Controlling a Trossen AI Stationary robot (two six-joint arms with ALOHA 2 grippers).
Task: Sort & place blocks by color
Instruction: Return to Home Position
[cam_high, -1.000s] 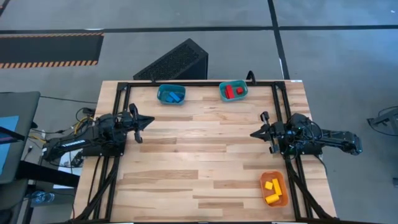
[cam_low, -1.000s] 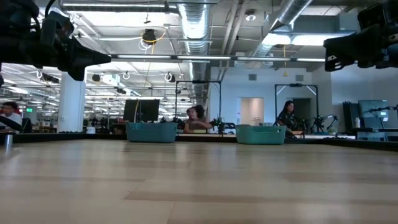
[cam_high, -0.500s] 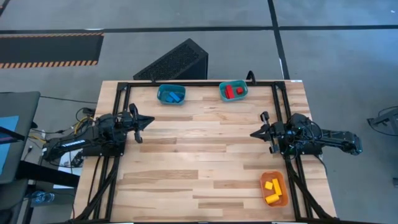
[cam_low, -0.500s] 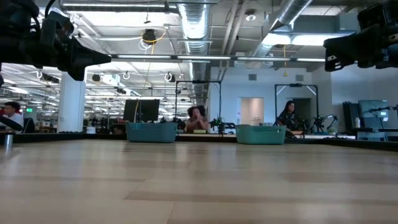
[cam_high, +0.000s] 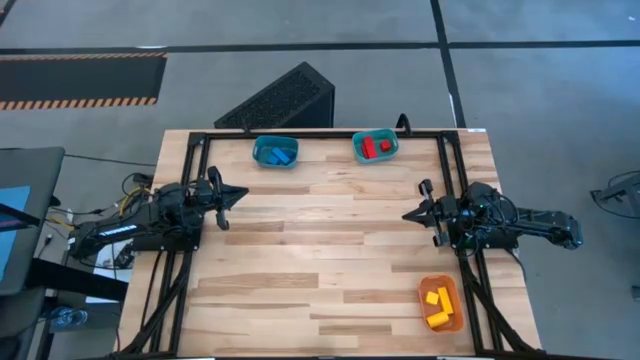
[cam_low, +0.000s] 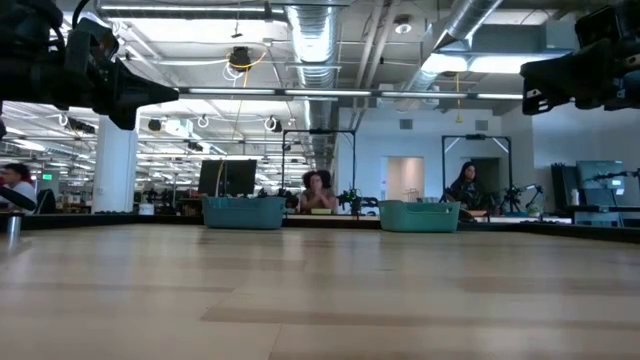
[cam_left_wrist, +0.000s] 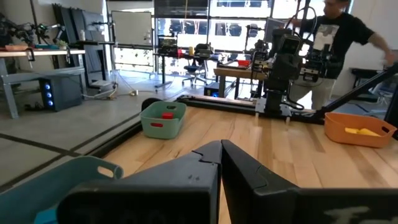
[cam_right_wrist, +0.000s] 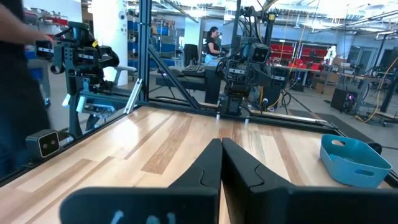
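Note:
The blocks lie sorted in three bins. Blue blocks (cam_high: 279, 155) fill the blue bin (cam_high: 260, 146) and red blocks (cam_high: 374, 147) the teal bin (cam_high: 392, 152), both at the far edge. Yellow blocks (cam_high: 435, 305) lie in the orange bin (cam_high: 452, 292) near the right front corner. My left gripper (cam_high: 244, 194) hovers shut over the table's left side, pointing right; its fingertips (cam_left_wrist: 221, 144) meet. My right gripper (cam_high: 405, 214) hovers shut over the right side, pointing left, its fingertips (cam_right_wrist: 221, 142) also together. Neither is near a block.
A black frame (cam_high: 320, 133) runs along the table's far edge and down both sides. The light wooden boards (cam_high: 320, 250) lie between the two arms. A dark slatted box (cam_high: 285, 98) stands on the floor beyond the table. People (cam_low: 318, 190) are in the room behind.

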